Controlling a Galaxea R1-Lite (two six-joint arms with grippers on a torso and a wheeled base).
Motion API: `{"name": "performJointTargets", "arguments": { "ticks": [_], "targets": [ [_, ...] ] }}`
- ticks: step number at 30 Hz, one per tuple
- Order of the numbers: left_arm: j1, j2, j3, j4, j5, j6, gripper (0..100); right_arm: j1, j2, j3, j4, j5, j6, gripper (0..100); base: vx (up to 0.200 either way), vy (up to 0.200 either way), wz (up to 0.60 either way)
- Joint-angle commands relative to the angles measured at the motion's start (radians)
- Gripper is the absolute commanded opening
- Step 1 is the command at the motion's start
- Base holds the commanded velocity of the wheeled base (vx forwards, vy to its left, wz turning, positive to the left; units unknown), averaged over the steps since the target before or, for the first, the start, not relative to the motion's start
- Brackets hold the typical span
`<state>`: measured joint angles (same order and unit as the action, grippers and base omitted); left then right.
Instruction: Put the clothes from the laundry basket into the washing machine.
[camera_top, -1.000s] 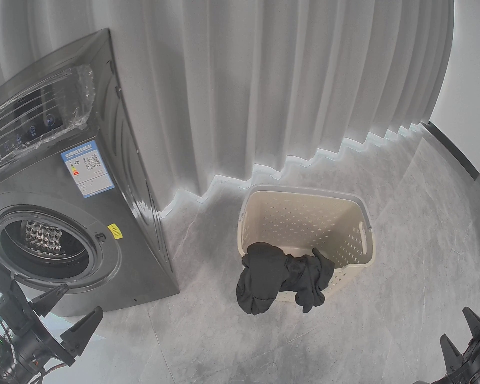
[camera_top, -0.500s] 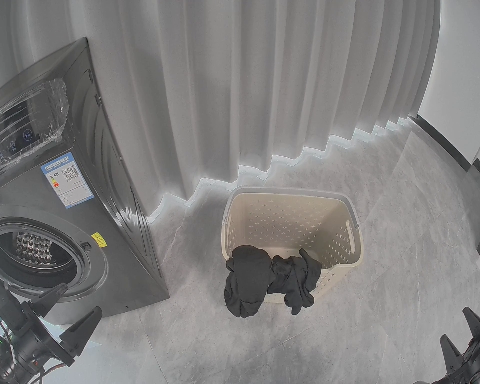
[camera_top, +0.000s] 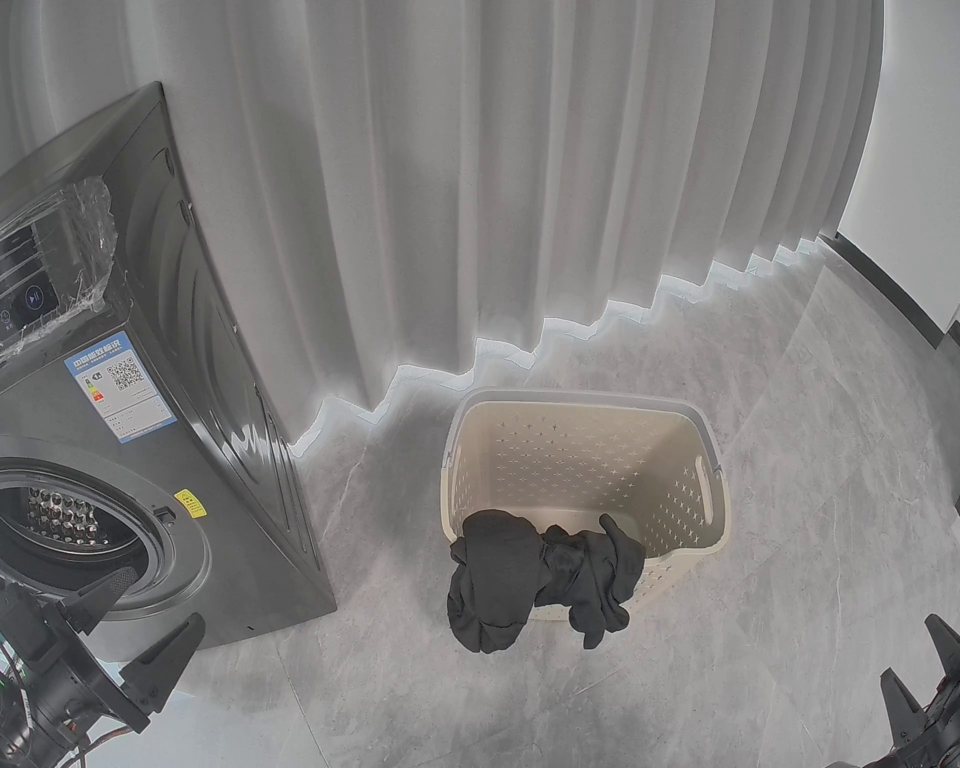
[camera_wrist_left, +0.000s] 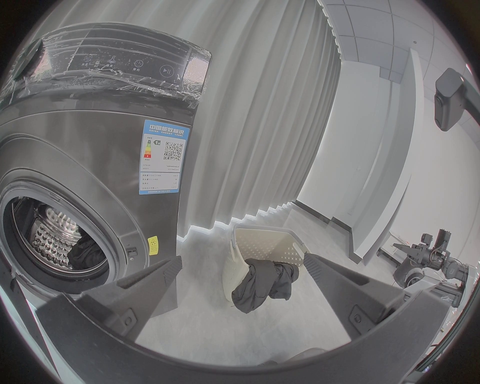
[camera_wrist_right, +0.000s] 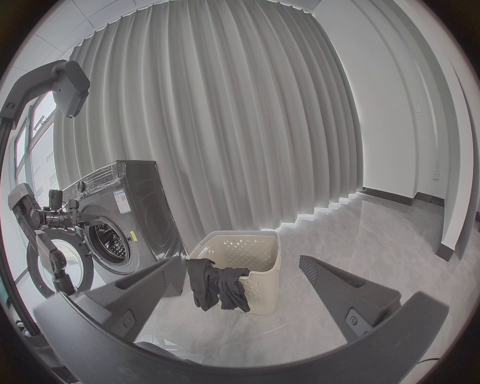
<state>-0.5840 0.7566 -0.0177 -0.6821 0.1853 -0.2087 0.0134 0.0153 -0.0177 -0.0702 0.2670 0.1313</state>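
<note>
On the grey floor, before a grey curtain, dark clothes hang over the near rim of the laundry basket, beside the open washing machine. The left gripper and right gripper have their jaws released and empty. Pinching only a loose fold could drag the basket or drop the cloth.

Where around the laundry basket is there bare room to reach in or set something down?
Bare floor lies between the washing machine and the laundry basket, and also on the basket's right. Inside the basket, the far part is free. Crowded: its near rim, where dark clothes drape over.
</note>
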Motion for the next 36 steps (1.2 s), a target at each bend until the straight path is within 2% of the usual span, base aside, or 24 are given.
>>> {"name": "performJointTargets", "arguments": {
  "ticks": [1, 6, 9, 10, 11, 13, 15, 16, 19, 24, 32, 36],
  "targets": [
    [0.0, -0.008, 0.018, 0.0, 0.0, -0.001, 100, -0.001, -0.005, 0.018, 0.0, 0.003, 0.001, 100, 0.2, 0.0, 0.0],
    [0.0, -0.008, 0.018, -0.002, 0.0, -0.003, 100, -0.003, -0.005, 0.015, -0.005, 0.004, 0.001, 100, 0.04, 0.0, 0.0],
    [0.0, -0.008, 0.018, -0.002, 0.0, -0.001, 100, 0.008, 0.026, -0.173, 0.003, 0.011, 0.031, 100, 0.0, 0.0, 0.0],
    [0.0, -0.008, 0.018, -0.002, 0.0, -0.001, 100, 0.008, 0.026, -0.173, 0.003, 0.011, 0.031, 100, 0.0, 0.0, 0.0],
    [0.001, -0.008, 0.018, -0.002, 0.0, -0.001, 100, 0.023, 0.147, -0.285, 0.033, 0.041, 0.073, 100, 0.0, 0.0, 0.0],
    [0.001, -0.008, 0.018, 0.0, 0.0, 0.002, 100, 0.037, 0.284, -0.366, 0.063, 0.089, 0.113, 100, 0.0, 0.0, 0.0],
    [0.001, -0.006, 0.018, 0.0, 0.0, 0.008, 100, 0.042, 0.442, -0.404, 0.063, 0.124, 0.153, 100, 0.0, 0.0, 0.0],
    [0.001, -0.006, 0.018, 0.0, 0.0, 0.012, 100, 0.04, 0.515, -0.404, 0.055, 0.133, 0.165, 100, 0.0, 0.0, 0.0],
    [0.001, -0.006, 0.018, 0.0, 0.0, 0.02, 100, 0.048, 0.727, -0.403, 0.012, 0.158, 0.159, 100, 0.0, -0.133, 0.0],
    [0.003, -0.008, 0.018, -0.002, 0.0, 0.015, 100, 0.131, 0.996, -0.384, -0.123, 0.155, 0.171, 100, 0.0, -0.16, 0.0],
    [0.001, -0.01, 0.018, 0.0, 0.0, 0.014, 100, 0.234, 1.269, -0.383, -0.24, 0.152, 0.185, 100, 0.0, 0.0, 0.0],
    [0.001, -0.01, 0.018, 0.0, 0.0, 0.014, 100, 0.307, 1.419, -0.367, -0.324, 0.153, 0.203, 100, 0.0, 0.0, 0.0]
  ]
}}
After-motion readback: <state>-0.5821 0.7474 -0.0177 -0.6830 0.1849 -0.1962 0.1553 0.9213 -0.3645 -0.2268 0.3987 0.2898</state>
